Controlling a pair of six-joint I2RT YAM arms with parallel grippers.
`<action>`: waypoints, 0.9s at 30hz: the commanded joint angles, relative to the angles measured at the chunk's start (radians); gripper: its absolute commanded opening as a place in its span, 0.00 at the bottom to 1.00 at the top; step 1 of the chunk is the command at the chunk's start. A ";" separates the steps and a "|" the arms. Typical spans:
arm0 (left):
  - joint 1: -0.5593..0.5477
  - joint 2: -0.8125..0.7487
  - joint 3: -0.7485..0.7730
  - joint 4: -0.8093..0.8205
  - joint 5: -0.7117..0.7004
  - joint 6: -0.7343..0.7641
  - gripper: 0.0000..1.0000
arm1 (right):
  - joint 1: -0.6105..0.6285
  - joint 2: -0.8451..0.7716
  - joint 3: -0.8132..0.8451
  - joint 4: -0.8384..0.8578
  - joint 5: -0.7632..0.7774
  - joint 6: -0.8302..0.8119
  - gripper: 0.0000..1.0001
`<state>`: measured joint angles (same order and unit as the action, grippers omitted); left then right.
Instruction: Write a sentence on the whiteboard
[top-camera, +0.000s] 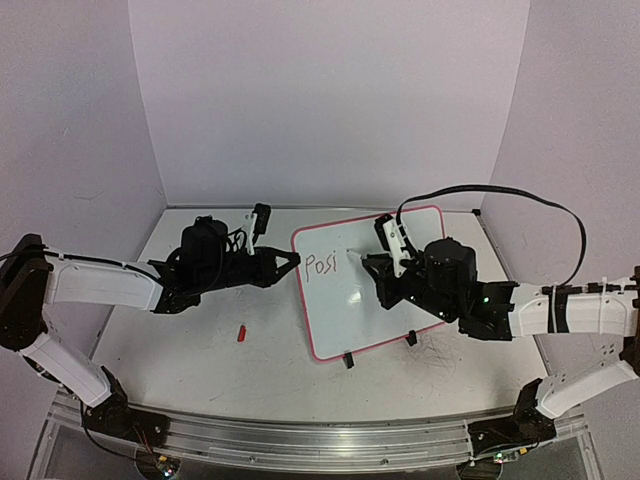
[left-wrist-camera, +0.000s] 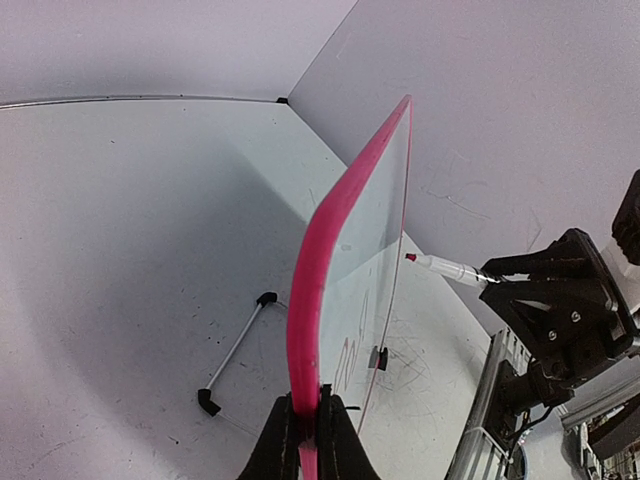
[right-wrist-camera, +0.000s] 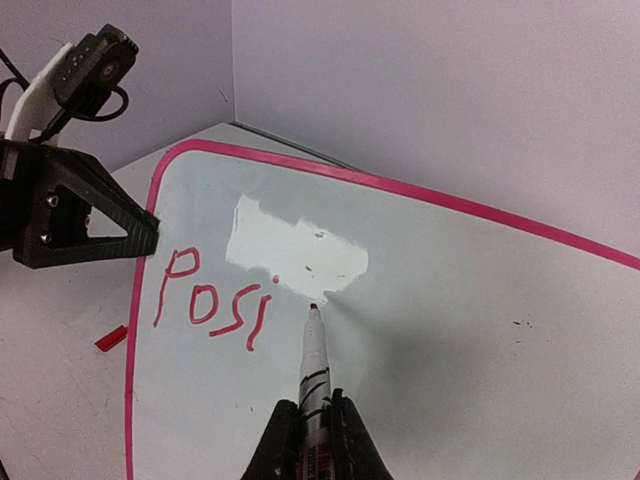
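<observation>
Two arms meet at one whiteboard near the middle of the table. Starting at the left, we find a small red cap lying loose on the table, forward of the left arm and well apart from the board. The left gripper is clamped on the board's left edge: in the left wrist view its two fingers pinch the pink-red frame between them, with no gap visible. The whiteboard stands on its lower edge, carried by two black clip feet, with its writing face turned toward the right gripper. On the upper left of that face, the sentence so far consists of four red letters, "Posi". Just right of the last letter sits the red tip of a white marker. The tip is held just off the surface, with a small gap visible in the left wrist view. The right gripper is closed around the marker's barrel, with the tip pointing at the board.
</observation>
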<state>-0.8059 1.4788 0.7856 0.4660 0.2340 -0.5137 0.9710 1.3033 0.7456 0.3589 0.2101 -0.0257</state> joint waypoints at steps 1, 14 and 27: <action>0.005 0.013 0.046 -0.020 -0.025 0.050 0.00 | -0.001 0.008 0.023 0.065 -0.036 -0.004 0.00; 0.005 0.009 0.044 -0.022 -0.024 0.052 0.00 | 0.000 0.047 0.056 0.073 -0.016 0.004 0.00; 0.005 -0.002 0.037 -0.021 -0.022 0.054 0.00 | -0.001 0.091 0.082 0.075 0.006 0.008 0.00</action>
<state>-0.8059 1.4788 0.7925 0.4538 0.2337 -0.4987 0.9710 1.3759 0.7793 0.3991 0.1948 -0.0242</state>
